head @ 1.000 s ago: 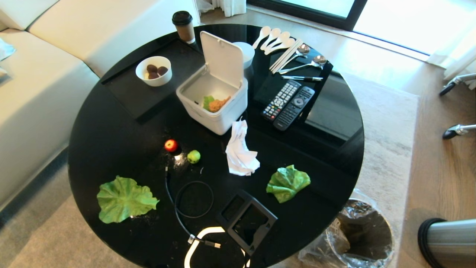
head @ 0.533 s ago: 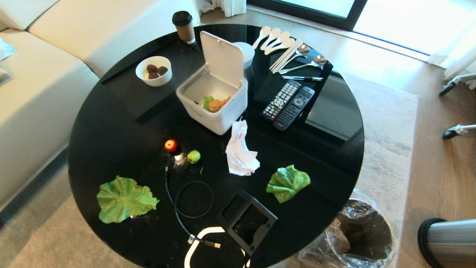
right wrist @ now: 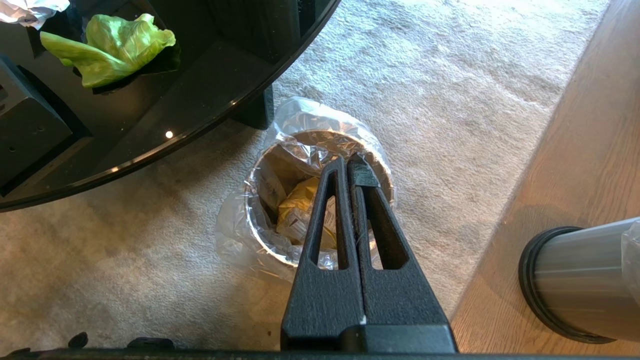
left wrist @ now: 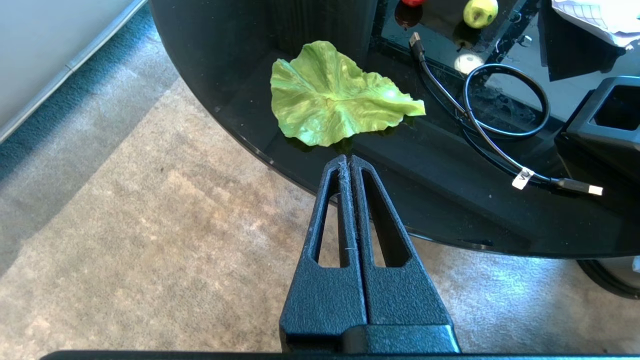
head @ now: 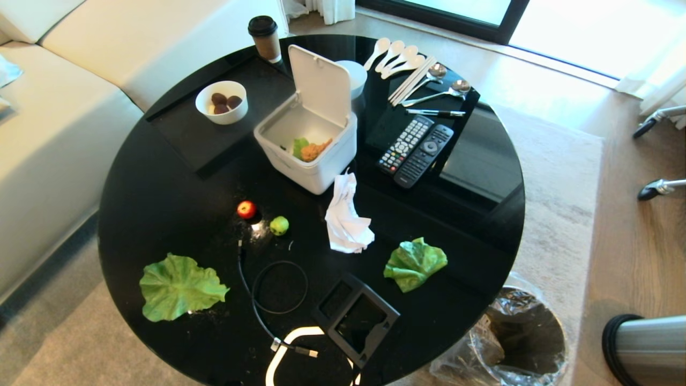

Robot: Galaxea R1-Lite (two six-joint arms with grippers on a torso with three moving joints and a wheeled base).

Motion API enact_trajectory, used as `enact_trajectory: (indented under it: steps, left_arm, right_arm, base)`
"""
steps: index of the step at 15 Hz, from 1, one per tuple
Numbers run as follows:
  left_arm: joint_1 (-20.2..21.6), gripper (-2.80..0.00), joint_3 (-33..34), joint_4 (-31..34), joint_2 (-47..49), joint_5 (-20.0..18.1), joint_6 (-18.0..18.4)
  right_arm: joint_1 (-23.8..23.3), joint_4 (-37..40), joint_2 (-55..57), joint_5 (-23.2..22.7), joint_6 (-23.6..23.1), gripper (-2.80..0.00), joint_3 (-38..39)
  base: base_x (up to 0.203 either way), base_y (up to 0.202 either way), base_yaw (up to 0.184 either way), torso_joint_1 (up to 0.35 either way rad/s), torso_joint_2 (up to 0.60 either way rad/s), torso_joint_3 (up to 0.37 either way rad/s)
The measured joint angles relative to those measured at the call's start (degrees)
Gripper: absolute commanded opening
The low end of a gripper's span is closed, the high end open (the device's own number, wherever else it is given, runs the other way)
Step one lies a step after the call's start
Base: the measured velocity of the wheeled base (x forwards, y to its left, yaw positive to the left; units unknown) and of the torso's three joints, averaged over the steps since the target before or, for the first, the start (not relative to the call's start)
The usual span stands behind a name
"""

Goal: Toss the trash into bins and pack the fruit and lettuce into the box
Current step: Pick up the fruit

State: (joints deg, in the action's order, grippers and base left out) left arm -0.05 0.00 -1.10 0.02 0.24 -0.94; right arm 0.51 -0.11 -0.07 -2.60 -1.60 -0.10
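On a round black table (head: 161, 177) filling the middle of the head view, we see the white box (head: 308, 147) standing just above centre with its hinged lid raised, a scrap of green and something orange-brown lying inside it. Below and left of the box sit the red apple (head: 246, 209) and, just beside it, the green apple (head: 278, 225); the crumpled white tissue (head: 347, 221) lies to their right, its top close under the box. One lettuce leaf (head: 179, 287) is spread flat at the lower left of the table, a second, more folded leaf (head: 415, 262) at the lower right. A looped black cable (head: 273, 292) and a black open-framed tray (head: 356, 316) occupy the bottom centre. Neither arm shows in the head view. In our left wrist view the left gripper (left wrist: 348, 161) hangs with its fingers pressed together and empty over the carpet, just off the table edge near the flat leaf. In our right wrist view the right gripper (right wrist: 348, 162), likewise pinched closed and empty, sits above a lined steel bin (right wrist: 260, 200) on the carpet beside the table, with the gold-yellow wrapper (right wrist: 300, 202) inside it. A second steel bin (head: 646, 348) stands upright at the lower right of the head view.
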Motion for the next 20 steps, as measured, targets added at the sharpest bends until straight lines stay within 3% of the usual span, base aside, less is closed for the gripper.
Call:
enact_trajectory:
  steps: [13,16,20]
  left_arm:
    - [-0.02,-2.80,-0.58,2.06,0.62,0.07,0.17]
    - [-0.33,-2.80,-4.32,2.47,5.61,-0.17,-1.10]
    - [-5.04,-2.80,-12.89,2.52,18.39,0.05,-3.49]
  right_arm:
    - [0.00,0.00,0.00,-0.01,-0.04,-2.80,0.00]
    - [0.00,-0.02,0.00,0.01,-0.05,-2.80,0.00]
    - [0.00,0.00,0.00,-0.01,-0.03,-2.80,0.00]
  base:
    - [0.000,0.000,0.000,0.000,0.00,0.000]
    - [0.000,0.000,0.000,0.000,0.00,0.000]
    - [0.000,0.000,0.000,0.000,0.00,0.000]
